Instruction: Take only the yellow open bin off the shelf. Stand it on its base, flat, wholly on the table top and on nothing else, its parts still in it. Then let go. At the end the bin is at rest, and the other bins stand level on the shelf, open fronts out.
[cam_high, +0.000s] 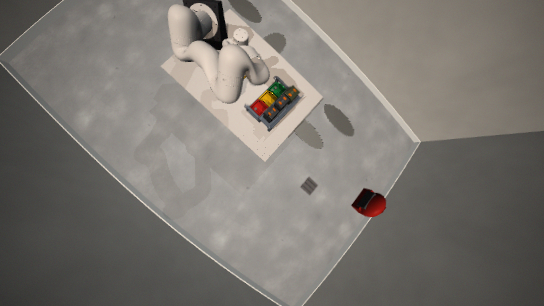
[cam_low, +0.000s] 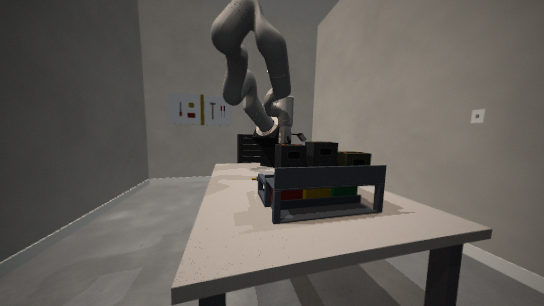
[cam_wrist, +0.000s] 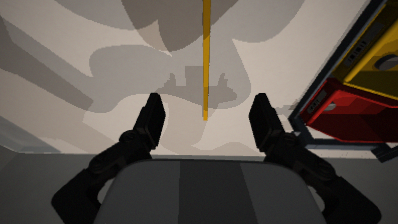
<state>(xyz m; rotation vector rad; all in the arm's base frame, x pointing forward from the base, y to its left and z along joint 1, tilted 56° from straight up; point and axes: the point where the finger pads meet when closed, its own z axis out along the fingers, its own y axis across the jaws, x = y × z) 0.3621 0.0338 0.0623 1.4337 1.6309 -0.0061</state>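
The yellow open bin (cam_high: 268, 99) sits in the lower level of the dark shelf (cam_high: 274, 103), between a red bin (cam_high: 258, 106) and a green bin (cam_high: 276, 89). From the side its yellow back (cam_low: 317, 193) shows under the shelf's top rail. In the wrist view the yellow bin (cam_wrist: 372, 55) is at the right edge, above the red bin (cam_wrist: 350, 111). My gripper (cam_wrist: 206, 104) is open and empty, above the bare table to the left of the shelf front, nearest the red bin. In the overhead view it is in plain sight, clear of the arm.
Dark bins (cam_low: 306, 154) with orange parts (cam_high: 282, 102) stand on the shelf's upper level. A thin orange strip (cam_wrist: 205, 60) lies on the table below the fingers. A black box (cam_low: 248, 148) stands behind the arm. A red object (cam_high: 369, 202) is on the floor.
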